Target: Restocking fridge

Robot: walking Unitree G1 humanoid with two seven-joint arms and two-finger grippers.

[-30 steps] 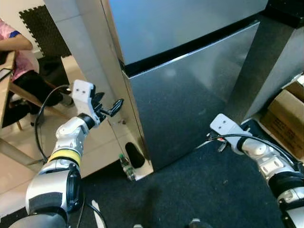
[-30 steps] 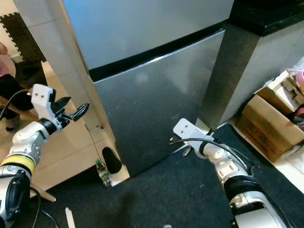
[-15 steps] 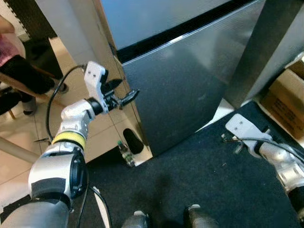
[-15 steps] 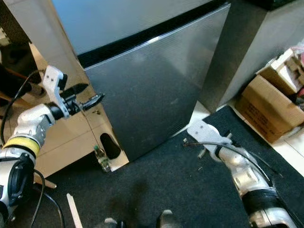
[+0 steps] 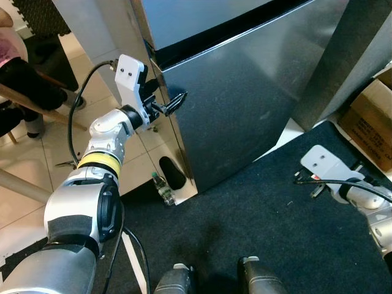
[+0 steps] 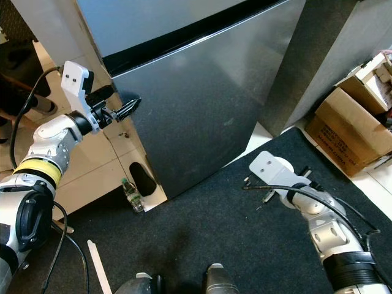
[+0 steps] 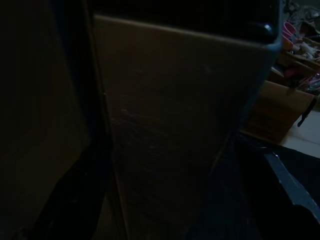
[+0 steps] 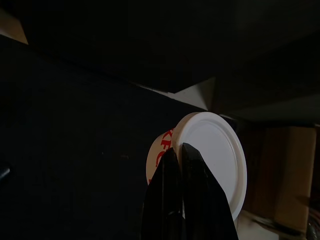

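- Left tool (image 5: pixel 177 101): I see it raised at the left edge of the fridge's lower door (image 5: pixel 245 104), fingers spread apart, gripping nothing; fingertips at the door's edge.
- Right tool (image 8: pixel 182 200): low over the dark mat (image 5: pixel 257 233), fingers pressed together; a white tub (image 8: pixel 207 160) with red lettering sits at their tips. I cannot tell whether it is pinched.
- Fridge (image 6: pixel 184 24): both doors closed, dark seam between them.
- Small bottle (image 5: pixel 163 190): on the floor at the fridge's left corner.
- Cardboard box (image 6: pixel 352 131): right of the fridge.
- Person (image 5: pixel 15 61): seated, far left.
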